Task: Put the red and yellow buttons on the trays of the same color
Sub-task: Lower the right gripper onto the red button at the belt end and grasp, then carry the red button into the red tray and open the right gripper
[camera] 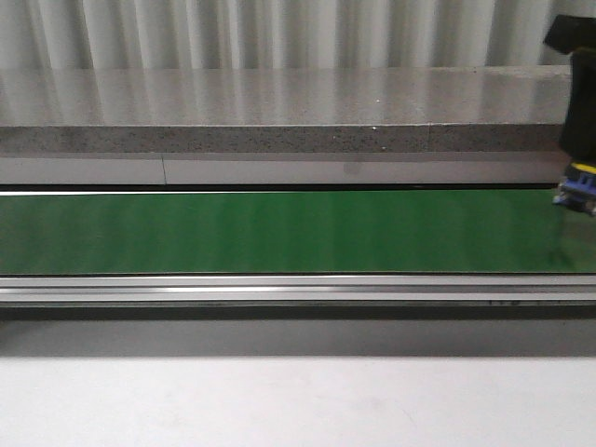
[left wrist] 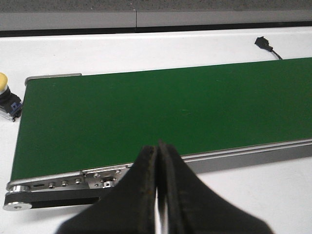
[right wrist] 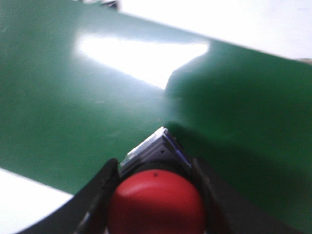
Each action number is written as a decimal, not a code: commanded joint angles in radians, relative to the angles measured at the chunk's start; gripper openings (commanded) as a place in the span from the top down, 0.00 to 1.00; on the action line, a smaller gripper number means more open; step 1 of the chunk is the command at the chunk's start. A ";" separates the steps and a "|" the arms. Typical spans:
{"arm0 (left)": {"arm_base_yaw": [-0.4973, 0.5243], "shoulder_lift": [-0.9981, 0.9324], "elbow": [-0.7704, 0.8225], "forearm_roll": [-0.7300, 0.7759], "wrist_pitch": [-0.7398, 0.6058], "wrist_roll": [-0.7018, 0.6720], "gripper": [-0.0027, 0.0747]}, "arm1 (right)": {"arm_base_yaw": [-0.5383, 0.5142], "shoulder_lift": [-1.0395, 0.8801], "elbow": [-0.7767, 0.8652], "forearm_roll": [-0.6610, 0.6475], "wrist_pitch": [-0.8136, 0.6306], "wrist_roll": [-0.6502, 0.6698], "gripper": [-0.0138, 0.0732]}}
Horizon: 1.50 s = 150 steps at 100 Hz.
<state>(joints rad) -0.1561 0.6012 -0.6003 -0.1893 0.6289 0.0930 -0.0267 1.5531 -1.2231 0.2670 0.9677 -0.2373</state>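
Note:
In the right wrist view my right gripper [right wrist: 156, 195] is shut on a red button [right wrist: 156, 204] with a grey and blue base, held just above the green conveyor belt [right wrist: 73, 112]. The front view shows this arm at the far right edge, with the button's blue base [camera: 577, 191] over the belt [camera: 279, 231]. My left gripper [left wrist: 158, 156] is shut with nothing in it, hovering beside the belt's end. A yellow button [left wrist: 4, 92] on a dark base stands on the white table past the belt's end. No trays are in view.
A grey stone ledge [camera: 279, 116] runs behind the belt. The belt's metal side rail [camera: 279, 289] fronts a white table [camera: 279, 400]. A small black connector with a cable [left wrist: 265, 45] lies on the table beyond the belt.

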 commanded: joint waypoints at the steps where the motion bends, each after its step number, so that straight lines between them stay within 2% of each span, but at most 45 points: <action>1: -0.007 0.000 -0.028 -0.014 -0.063 0.001 0.99 | -0.084 -0.058 -0.033 0.004 -0.045 0.022 0.65; 28: -0.007 0.000 -0.028 -0.014 -0.063 0.001 0.99 | -0.318 -0.055 -0.150 -0.020 -0.047 0.145 0.65; 52: -0.007 0.000 -0.028 -0.014 -0.063 0.001 0.99 | -0.440 -0.013 -0.253 -0.113 -0.031 0.248 0.65; 70: -0.007 0.000 -0.028 -0.014 -0.063 0.001 0.99 | -0.511 0.070 -0.308 -0.125 -0.030 0.305 0.65; 98: -0.007 0.000 -0.028 -0.014 -0.063 0.001 0.99 | -0.557 0.200 -0.375 -0.127 -0.089 0.314 0.65; 150: -0.007 0.000 -0.028 -0.014 -0.063 0.001 0.99 | -0.557 0.396 -0.446 -0.109 -0.192 0.314 0.65</action>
<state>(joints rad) -0.1561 0.6012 -0.6003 -0.1893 0.6289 0.0930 -0.5757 1.9848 -1.6323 0.1406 0.8401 0.0757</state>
